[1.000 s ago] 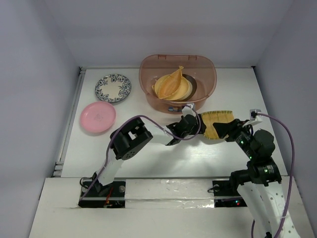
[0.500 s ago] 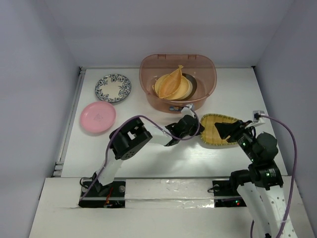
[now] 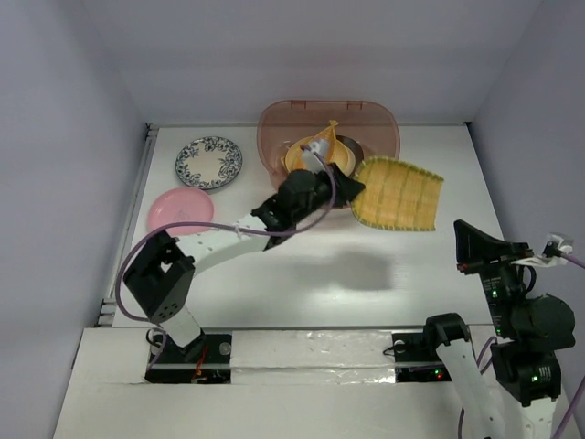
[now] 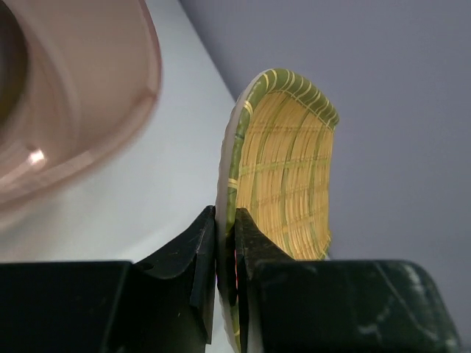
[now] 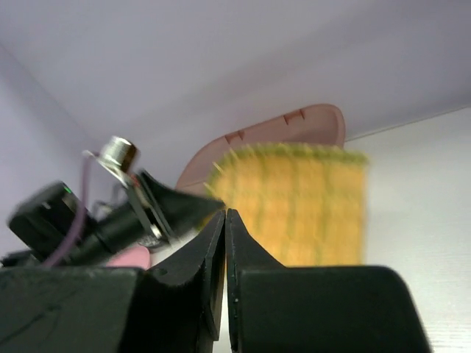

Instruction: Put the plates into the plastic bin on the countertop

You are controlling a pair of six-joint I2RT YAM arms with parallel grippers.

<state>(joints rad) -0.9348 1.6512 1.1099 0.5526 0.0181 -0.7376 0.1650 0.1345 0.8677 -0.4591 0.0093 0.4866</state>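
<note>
1. Holding the yellow ribbed rectangular plate (image 3: 398, 194) w/ the left gripper (image 3: 350, 190). The jaws are pinching the plate's left edge, and the left wrist cam shows the rim clamped tight between both fingers (image 4: 199, 250).
2. The plate is up off the countertop (image 3: 274, 274), with its shadow on the surface below. From the top cam it sits just beside the plastic bin (image 3: 366, 108), at the front-right corner. I can't tell if it overlaps the rim or only lines up w/ it.
3. The left arm is stretched out diagonally across the middle twd the bin.
4. The right gripper (image 3: 462, 230) is at the near right, well apart from the plate. Its fingers are pressed together w/ nothing between them, per the right wrist cam.
5. Orange plates (image 3: 294, 160) lie inside the bin, partly hidden by the left wrist.
6. The blue-and-white floral plate (image 3: 209, 162) and pink round plate (image 3: 174, 208) lie flat on the countertop at far left, near each other and outside the bin.
</note>
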